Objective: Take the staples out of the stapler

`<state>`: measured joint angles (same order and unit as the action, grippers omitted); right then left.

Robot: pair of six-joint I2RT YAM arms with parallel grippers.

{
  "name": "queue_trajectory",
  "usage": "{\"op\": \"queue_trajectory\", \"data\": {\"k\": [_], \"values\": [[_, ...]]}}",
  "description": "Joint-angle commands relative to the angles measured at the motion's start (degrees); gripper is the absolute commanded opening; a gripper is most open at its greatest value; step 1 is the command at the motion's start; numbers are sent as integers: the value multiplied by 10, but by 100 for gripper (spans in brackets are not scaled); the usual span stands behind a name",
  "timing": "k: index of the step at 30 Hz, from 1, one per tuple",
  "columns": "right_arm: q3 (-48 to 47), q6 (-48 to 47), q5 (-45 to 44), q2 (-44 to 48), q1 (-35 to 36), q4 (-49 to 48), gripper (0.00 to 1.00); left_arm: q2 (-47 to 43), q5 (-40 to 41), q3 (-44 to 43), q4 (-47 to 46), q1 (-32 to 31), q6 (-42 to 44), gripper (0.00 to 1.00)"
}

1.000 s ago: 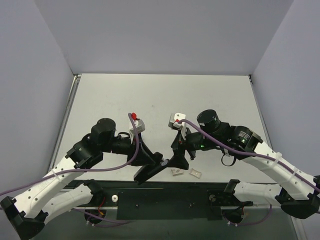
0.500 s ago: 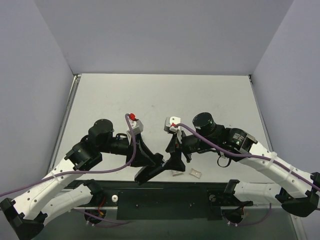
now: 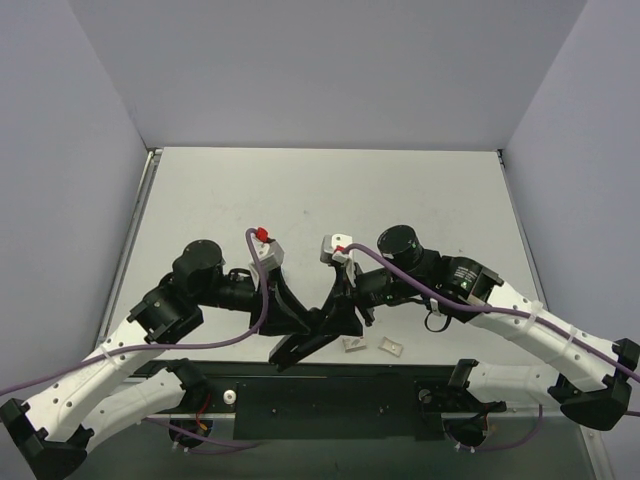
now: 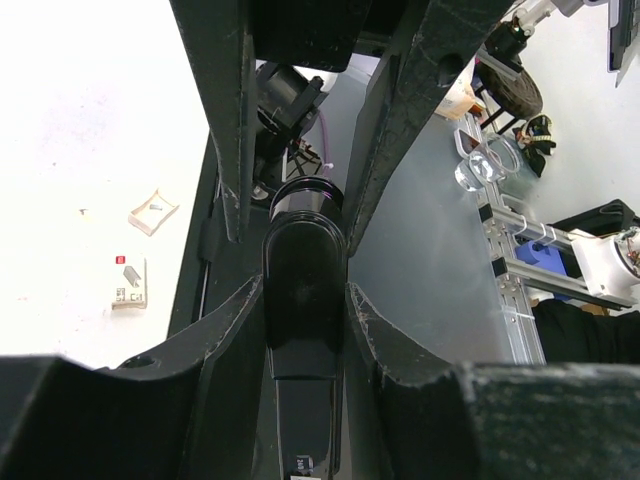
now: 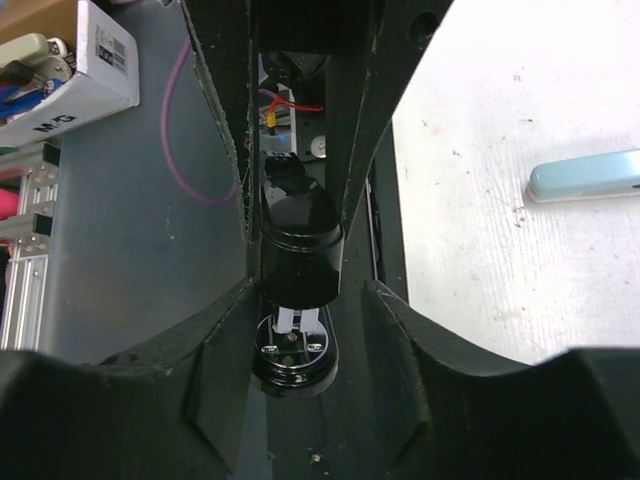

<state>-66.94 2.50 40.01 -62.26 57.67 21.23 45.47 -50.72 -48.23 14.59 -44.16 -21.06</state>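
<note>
"Top external view: what had shifted over that last second?"

"The right gripper [image 3: 338, 318] had swung left, closing in on the left gripper [image 3: 298, 340], which was clamped on the black stapler [image 4: 305, 290]."

"And the right claw itself?"

"Its wrist view showed both fingers around the stapler's other end, but it was still closing. Two small pale pieces [image 3: 390, 347] lay on the table [image 3: 330, 200] just right of the stapler. With one end held and the right gripper closing on the other, I judged opening the magazine came next."

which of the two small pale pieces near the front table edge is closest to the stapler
The left piece, lying just beside the black stapler; the other piece sits farther off to its right.
</note>
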Motion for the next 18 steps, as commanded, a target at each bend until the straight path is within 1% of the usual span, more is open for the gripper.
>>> {"op": "queue_trajectory", "data": {"k": [1, 3, 5, 7, 8, 11, 13, 14, 15, 18], "values": [[5, 3, 35, 1, 9, -33, 40, -17, -24, -7, -62, -1, -14, 0], [9, 3, 39, 4, 10, -35, 37, -16, -24, -7, -63, -1, -14, 0], [15, 5, 43, 10, 10, -38, 29, -16, -21, -8, -66, -1, -14, 0], [23, 7, 51, 15, 10, -44, 14, -17, -20, -8, -71, -1, -18, 0], [26, 7, 51, 19, 10, -46, 0, -18, -18, -7, -75, -2, -19, 0], [50, 14, 55, 35, 12, -59, 0, -33, -2, 4, -108, -1, -28, 0], [68, 28, 53, 52, 11, -83, 0, -46, 6, 16, -137, -1, -35, 0], [73, 32, 53, 64, 11, -94, 0, -50, 11, 22, -137, -1, -37, 0], [84, 36, 53, 70, 13, -99, 0, -57, 14, 25, -166, -2, -41, 0], [104, 49, 50, 94, 13, -110, 0, -68, 28, 30, -178, -1, -43, 0]]}}
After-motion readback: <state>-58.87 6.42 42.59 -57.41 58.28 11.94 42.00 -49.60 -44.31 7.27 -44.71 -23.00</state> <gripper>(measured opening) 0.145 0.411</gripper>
